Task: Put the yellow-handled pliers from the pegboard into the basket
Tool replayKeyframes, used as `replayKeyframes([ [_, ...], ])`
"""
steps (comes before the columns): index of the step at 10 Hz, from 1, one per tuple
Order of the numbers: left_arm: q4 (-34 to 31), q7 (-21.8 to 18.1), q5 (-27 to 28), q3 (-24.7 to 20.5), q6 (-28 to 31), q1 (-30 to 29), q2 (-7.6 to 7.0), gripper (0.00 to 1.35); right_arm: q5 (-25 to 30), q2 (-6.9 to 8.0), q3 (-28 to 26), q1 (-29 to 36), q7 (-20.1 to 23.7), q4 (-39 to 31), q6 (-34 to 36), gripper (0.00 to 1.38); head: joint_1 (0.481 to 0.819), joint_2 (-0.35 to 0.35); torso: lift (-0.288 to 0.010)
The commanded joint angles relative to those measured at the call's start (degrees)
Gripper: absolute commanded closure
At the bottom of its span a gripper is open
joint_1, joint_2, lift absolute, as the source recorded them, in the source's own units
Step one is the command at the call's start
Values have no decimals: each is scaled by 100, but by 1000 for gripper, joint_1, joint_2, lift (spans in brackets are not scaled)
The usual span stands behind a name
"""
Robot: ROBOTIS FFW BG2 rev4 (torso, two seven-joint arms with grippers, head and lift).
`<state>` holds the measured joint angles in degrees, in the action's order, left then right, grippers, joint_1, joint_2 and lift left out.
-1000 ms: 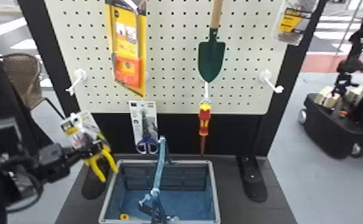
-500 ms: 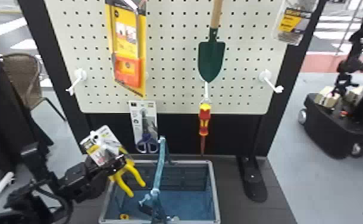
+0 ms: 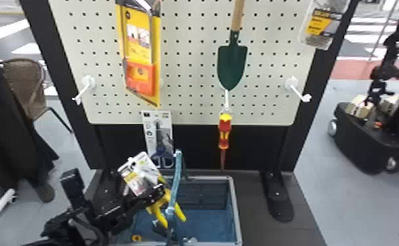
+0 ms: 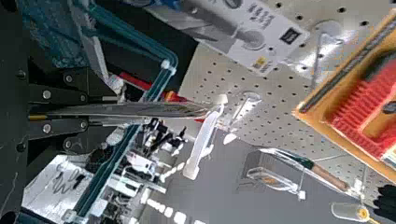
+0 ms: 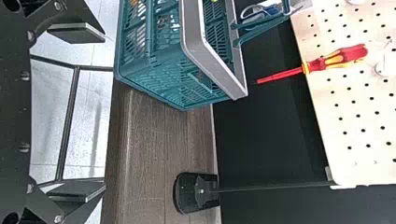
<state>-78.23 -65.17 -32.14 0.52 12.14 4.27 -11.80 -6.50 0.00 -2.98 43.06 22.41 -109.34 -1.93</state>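
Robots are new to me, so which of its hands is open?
The right hand: its fingers stand wide apart with nothing gripped, while the left hand is closed on the yellow-handled pliers.

The pliers (image 3: 158,214) have bright yellow handles, and the basket (image 5: 161,81) is latticed teal. That pegboard (image 3: 192,70) is cream with dark dots, the screwdriver (image 3: 224,126) red and yellow.

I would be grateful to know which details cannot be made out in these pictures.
- Middle of the yellow-handled pliers: hidden by the left end effector in the head view.
- Top of the yellow pack: cut off by the head view's top edge.
- Part of the basket: cut off by the right wrist view's top edge.
- Small yellow item: too small to identify, head view.
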Motion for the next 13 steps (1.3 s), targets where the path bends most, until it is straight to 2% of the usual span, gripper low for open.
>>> replayKeyframes([
  [1, 67, -5, 67, 141, 105, 86, -41, 1165, -9, 5, -1, 4, 0, 0, 0, 174, 549, 0, -100],
  [2, 67, -5, 120, 132, 219, 86, -68, 966, -18, 5, -1, 4, 0, 0, 0, 174, 549, 0, -100],
  [4, 67, 22, 164, 27, 263, 111, -94, 139, -35, 5, -1, 16, 0, -14, -9, 174, 549, 0, -100],
  [5, 67, 31, 155, 9, 263, 148, -120, 71, -35, 5, -1, 16, 0, -14, -18, 174, 549, 0, -100],
  [7, 53, 31, 147, -17, 236, 172, -120, 196, -62, 5, -1, 16, 0, 0, -18, 174, 549, 0, -100],
  [13, 25, 31, 138, -44, 236, 172, -112, 200, -141, 5, -1, 41, -9, 14, -18, 174, 549, 0, -100],
])
